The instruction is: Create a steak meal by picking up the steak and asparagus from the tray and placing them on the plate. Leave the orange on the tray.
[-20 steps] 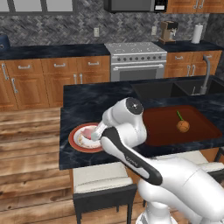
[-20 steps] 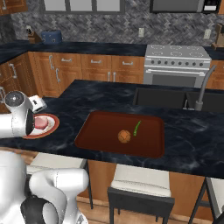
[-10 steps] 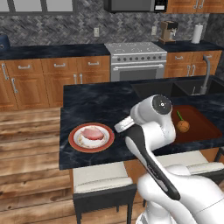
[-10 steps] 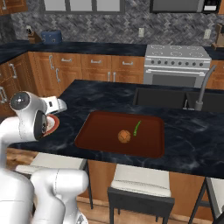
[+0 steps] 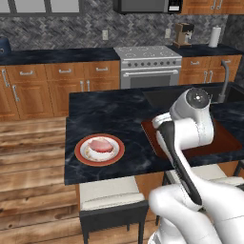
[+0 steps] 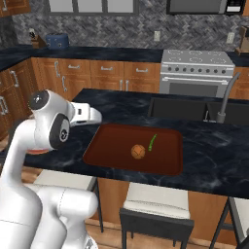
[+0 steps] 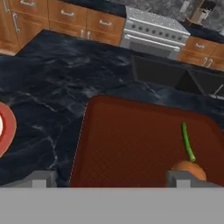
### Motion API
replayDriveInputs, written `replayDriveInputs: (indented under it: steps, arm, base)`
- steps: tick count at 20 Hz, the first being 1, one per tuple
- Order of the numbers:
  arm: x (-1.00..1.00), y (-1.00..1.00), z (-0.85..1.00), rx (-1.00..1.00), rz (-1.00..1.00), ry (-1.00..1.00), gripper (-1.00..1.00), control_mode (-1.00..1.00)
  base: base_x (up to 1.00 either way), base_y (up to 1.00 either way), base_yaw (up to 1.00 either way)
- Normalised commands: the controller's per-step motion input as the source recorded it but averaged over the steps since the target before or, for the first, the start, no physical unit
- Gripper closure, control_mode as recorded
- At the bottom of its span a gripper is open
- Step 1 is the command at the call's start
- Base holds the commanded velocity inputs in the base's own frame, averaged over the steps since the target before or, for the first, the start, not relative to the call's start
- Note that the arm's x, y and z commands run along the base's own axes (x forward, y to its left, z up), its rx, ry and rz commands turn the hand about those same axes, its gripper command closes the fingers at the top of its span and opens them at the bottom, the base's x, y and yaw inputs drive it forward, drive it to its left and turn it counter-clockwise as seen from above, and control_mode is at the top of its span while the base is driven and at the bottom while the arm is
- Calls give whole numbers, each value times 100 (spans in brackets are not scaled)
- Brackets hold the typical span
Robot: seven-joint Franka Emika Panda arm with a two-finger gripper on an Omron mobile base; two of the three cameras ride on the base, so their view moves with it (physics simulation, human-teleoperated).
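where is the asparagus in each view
Left base view: I can't make it out; the arm stands in front of the tray.
Right base view: the asparagus lies right of centre on the tray, just upper right of the orange.
Hand view: lower right, above the orange.
Shared landmark: the tray.

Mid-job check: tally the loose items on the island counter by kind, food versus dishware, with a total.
Food: 3 (pink raw steak slab, thin green asparagus stalk, small round orange)
Dishware: 2 (round red-rimmed plate, rectangular dark red-brown tray)
Total: 5
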Motion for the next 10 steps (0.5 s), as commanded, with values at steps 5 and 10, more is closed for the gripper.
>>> replayDriveInputs:
  steps: [5, 10]
  arm:
    - [-1, -100, 1, 17, -17, 6, -100, -100]
    - [2, -99, -2, 20, -4, 5, -100, -100]
  base:
    - [0, 0, 0]
    - [0, 0, 0]
